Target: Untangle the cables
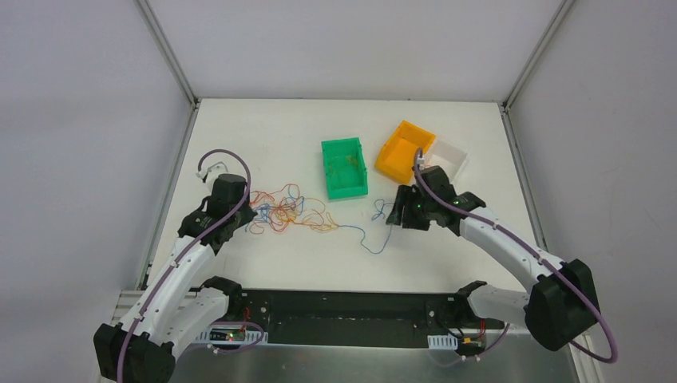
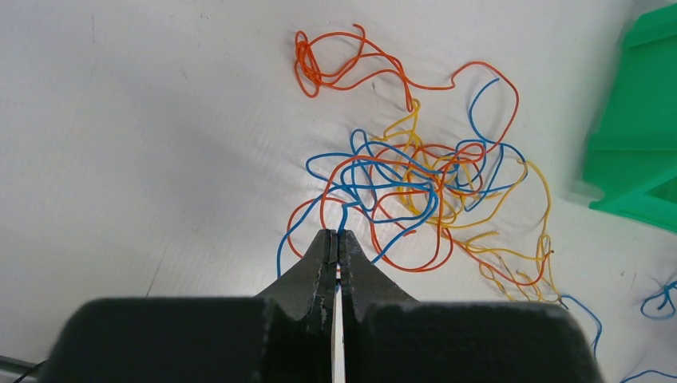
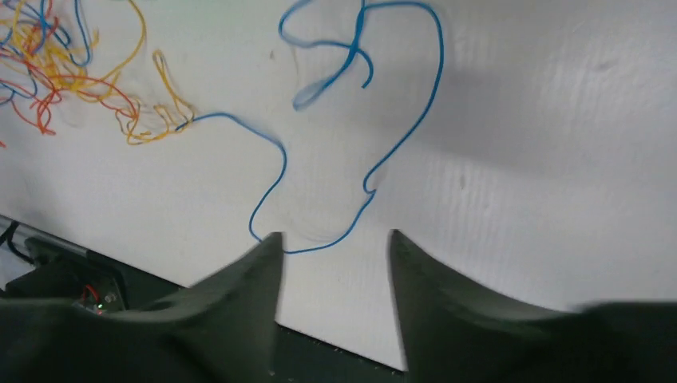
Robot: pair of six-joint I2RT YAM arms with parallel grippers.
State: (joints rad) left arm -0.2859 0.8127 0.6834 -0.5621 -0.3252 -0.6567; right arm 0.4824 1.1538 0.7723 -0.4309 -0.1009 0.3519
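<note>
The cables (image 1: 281, 211) lie in a tangle of orange, blue and yellow strands on the white table, left of centre. In the left wrist view the tangle (image 2: 415, 179) lies just beyond my fingers. My left gripper (image 2: 337, 233) is shut on a blue strand at the tangle's near edge; it also shows in the top view (image 1: 250, 211). A long blue cable (image 1: 374, 239) trails right from the tangle. My right gripper (image 1: 397, 215) is open and empty above it. In the right wrist view this gripper (image 3: 334, 239) hovers over the blue cable (image 3: 399, 140), which curls at its far end.
A green bin (image 1: 345, 167) stands behind the tangle; its corner shows in the left wrist view (image 2: 631, 152). An orange bin (image 1: 405, 152) and a white tray (image 1: 449, 158) stand at the back right. The table's near edge (image 3: 335, 335) is well away from my right gripper.
</note>
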